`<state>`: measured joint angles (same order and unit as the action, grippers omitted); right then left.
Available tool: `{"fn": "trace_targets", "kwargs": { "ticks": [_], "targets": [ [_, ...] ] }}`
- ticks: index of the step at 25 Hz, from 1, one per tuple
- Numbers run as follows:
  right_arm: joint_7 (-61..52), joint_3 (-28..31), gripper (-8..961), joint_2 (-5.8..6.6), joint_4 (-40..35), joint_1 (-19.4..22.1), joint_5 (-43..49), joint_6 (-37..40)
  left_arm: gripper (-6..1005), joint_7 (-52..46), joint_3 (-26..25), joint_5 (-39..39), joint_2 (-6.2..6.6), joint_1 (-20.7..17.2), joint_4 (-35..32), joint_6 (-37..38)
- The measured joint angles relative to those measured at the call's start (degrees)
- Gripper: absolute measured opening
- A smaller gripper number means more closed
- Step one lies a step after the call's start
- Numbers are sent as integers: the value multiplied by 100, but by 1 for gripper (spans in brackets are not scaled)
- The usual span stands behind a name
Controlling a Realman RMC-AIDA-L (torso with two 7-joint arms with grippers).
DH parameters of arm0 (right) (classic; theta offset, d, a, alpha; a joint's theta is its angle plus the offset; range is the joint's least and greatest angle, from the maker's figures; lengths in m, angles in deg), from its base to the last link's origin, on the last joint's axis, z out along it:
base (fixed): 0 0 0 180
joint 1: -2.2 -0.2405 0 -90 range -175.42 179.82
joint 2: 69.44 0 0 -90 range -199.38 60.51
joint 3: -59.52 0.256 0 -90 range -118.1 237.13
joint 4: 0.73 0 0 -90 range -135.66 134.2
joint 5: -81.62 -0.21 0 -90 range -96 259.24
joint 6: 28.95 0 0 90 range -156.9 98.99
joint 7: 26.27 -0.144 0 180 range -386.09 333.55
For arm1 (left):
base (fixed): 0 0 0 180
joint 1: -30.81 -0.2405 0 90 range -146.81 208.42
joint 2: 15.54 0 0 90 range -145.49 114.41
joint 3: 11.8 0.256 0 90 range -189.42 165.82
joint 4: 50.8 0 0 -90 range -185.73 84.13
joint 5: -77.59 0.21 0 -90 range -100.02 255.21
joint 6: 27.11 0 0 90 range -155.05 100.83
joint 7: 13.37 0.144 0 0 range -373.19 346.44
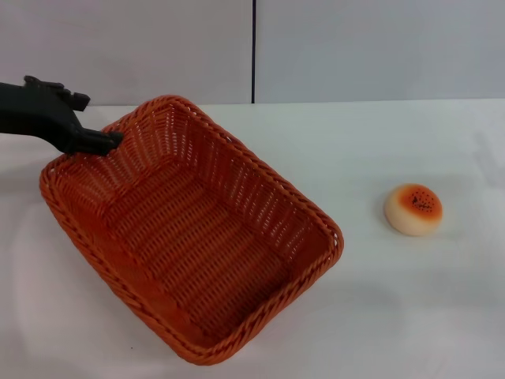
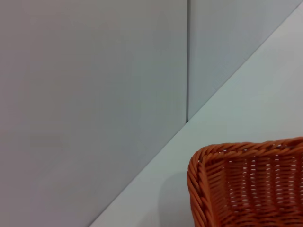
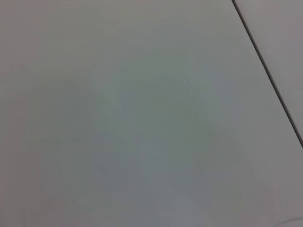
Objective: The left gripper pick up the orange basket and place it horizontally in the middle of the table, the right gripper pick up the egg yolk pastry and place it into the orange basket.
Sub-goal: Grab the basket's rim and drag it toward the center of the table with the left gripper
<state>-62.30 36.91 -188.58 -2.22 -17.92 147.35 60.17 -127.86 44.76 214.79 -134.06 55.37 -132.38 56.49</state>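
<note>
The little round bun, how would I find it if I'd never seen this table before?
Look at the white table and find the big orange basket, whose left rim the left gripper is reaching over. To the basket's right, lying alone on bare tabletop, is the egg yolk pastry. It is small, round and cream-coloured, with an orange-brown top dotted with dark specks.

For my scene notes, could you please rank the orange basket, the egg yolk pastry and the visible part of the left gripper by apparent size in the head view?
1. orange basket
2. left gripper, visible part
3. egg yolk pastry
</note>
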Motion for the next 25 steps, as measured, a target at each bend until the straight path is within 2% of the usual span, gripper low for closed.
{"fn": "trace_targets", "kwargs": {
  "ticks": [4, 10, 19, 25],
  "targets": [
    [0, -7, 642, -2, 0, -1, 0, 5, 809, -3, 388, 28, -4, -65, 159, -362],
    [0, -4, 642, -3, 0, 19, 0, 21, 796, -50, 477, 199, -4, -18, 245, -408],
    [0, -12, 642, 3, 8, 26, 0, 26, 754, -420, 1159, 906, -8, -21, 292, -671],
    [0, -14, 642, 6, 9, 26, 1, 26, 726, -547, 1191, 1031, -8, 14, 294, -728]
  ]
}}
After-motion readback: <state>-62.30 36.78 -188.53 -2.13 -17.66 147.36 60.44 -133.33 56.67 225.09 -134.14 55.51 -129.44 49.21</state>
